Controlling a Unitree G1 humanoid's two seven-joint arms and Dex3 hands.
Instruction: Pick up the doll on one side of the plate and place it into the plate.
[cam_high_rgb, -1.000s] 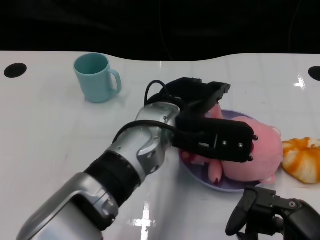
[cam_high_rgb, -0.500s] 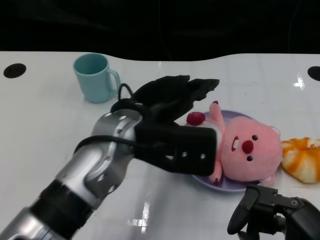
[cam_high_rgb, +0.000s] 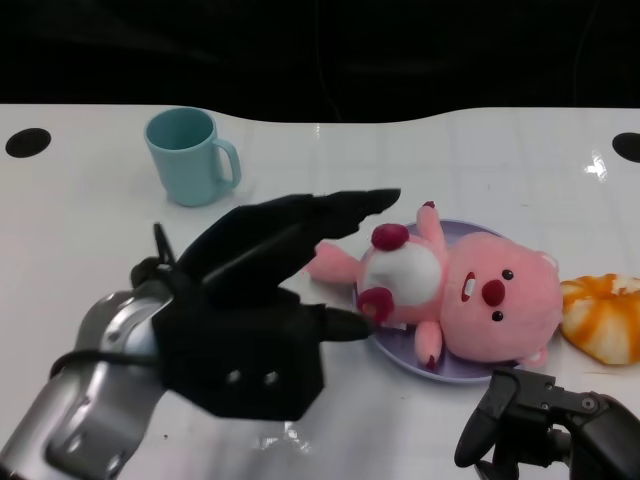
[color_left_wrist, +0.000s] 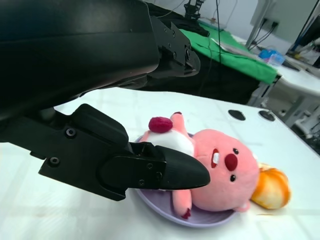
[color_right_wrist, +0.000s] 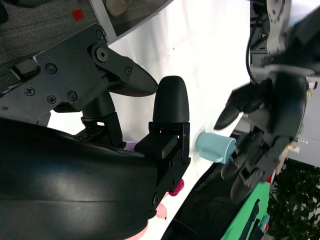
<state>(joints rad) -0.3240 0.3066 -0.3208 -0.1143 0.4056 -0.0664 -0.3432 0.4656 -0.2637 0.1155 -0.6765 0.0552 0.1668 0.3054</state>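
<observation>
Withdrawn from the doll (cam_high_rgb: 455, 295) on the plate (cam_high_rgb: 400, 352), left hand (cam_high_rgb: 262, 300) spreads empty; right hand (cam_high_rgb: 545, 428) is cut off, grip unclear.

Pink doll (cam_high_rgb: 470, 300) there, white belly, red nose, dark magenta paw tips, lying on a pale lilac plate (cam_high_rgb: 400, 352). Glossy white tabletop (cam_high_rgb: 420, 160) all round. Teal mug (cam_high_rgb: 188, 155) at the back. Orange-and-white striped piece (cam_high_rgb: 605, 315) off beside the plate. Left hand (cam_high_rgb: 265, 290) matte black on a silver forearm; right hand (cam_high_rgb: 550, 425) black too.
</observation>
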